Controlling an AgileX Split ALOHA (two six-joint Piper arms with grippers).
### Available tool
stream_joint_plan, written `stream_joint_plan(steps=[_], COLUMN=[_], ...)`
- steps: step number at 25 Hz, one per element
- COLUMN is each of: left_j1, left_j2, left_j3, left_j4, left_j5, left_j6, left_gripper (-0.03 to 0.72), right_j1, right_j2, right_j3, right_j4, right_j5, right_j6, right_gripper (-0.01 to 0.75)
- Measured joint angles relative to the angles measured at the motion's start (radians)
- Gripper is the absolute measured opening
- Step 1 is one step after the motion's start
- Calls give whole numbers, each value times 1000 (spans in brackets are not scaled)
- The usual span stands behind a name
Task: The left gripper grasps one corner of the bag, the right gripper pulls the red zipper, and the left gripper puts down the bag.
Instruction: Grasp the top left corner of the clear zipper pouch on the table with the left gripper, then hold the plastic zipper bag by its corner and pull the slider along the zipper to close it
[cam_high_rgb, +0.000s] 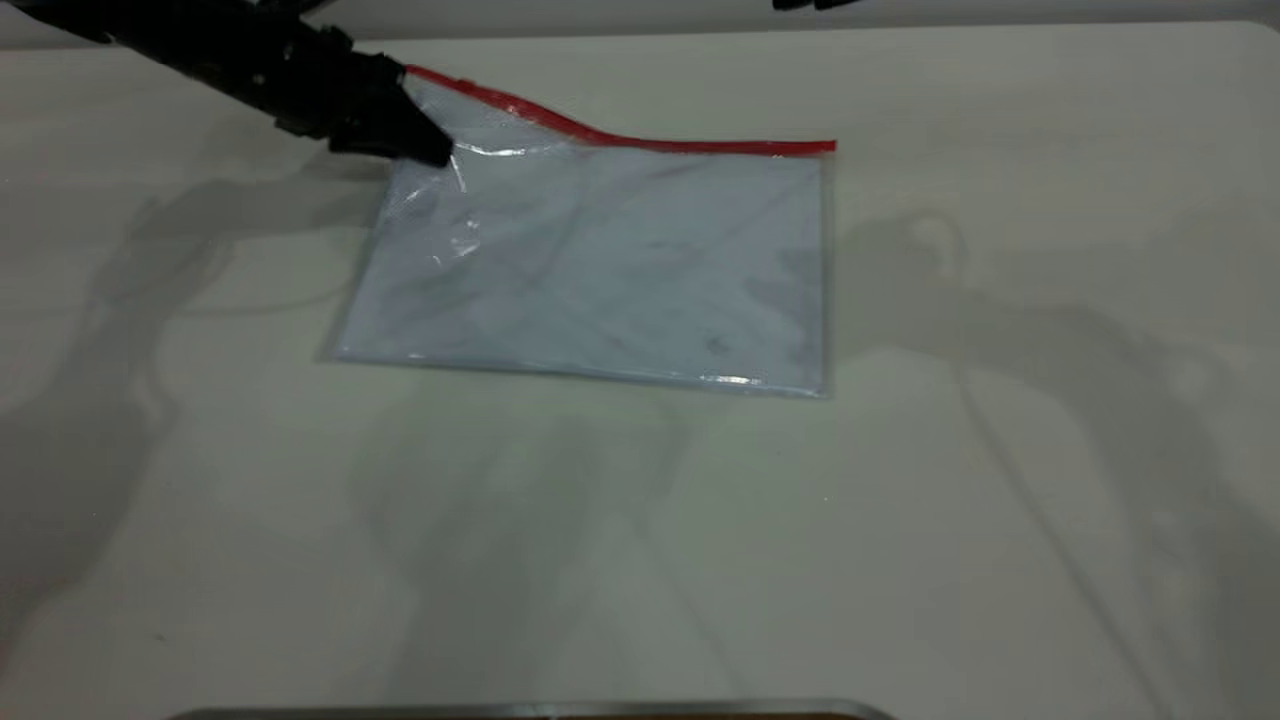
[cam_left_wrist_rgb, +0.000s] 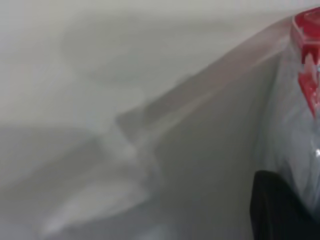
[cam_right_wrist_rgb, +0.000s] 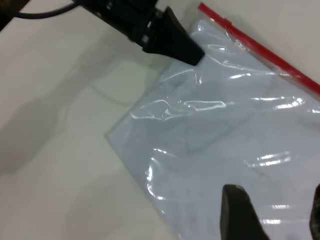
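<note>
The bag (cam_high_rgb: 610, 270) lies flat on the table, a clear pouch with white scuffed sheets inside. The red zipper (cam_high_rgb: 640, 141) runs along its far edge. My left gripper (cam_high_rgb: 425, 148) is shut on the far left corner of the bag, next to the zipper's end, and holds that corner raised a little off the table. It also shows in the right wrist view (cam_right_wrist_rgb: 192, 54). One of its fingers (cam_left_wrist_rgb: 280, 210) shows beside the red strip (cam_left_wrist_rgb: 309, 85). My right gripper (cam_right_wrist_rgb: 277, 212) is open and empty, hovering above the bag (cam_right_wrist_rgb: 215, 145). The zipper (cam_right_wrist_rgb: 260, 50) lies beyond it.
The pale table (cam_high_rgb: 1000, 520) spreads around the bag on all sides. A grey metal edge (cam_high_rgb: 520, 710) runs along the near rim of the exterior view. Arm shadows fall on the table left and right of the bag.
</note>
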Motion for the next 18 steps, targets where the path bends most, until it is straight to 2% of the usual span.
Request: stream_joint_plan(steps=[5, 11, 18], left_j1=[-22, -85, -140], left_j2=[0, 0, -1], left_j3=[0, 0, 0], left_j4=[-78, -50, -39], left_j5=[83, 225, 288], left_j6=[157, 207, 331], left_gripper=[53, 53, 53], right_j1=[0, 0, 0], right_j2=[70, 155, 267], right_j3=[-127, -272, -344], right_j4=[0, 0, 0], right_j5=[9, 58, 112], right_j6=[-25, -39, -40], right_gripper=[385, 385, 385])
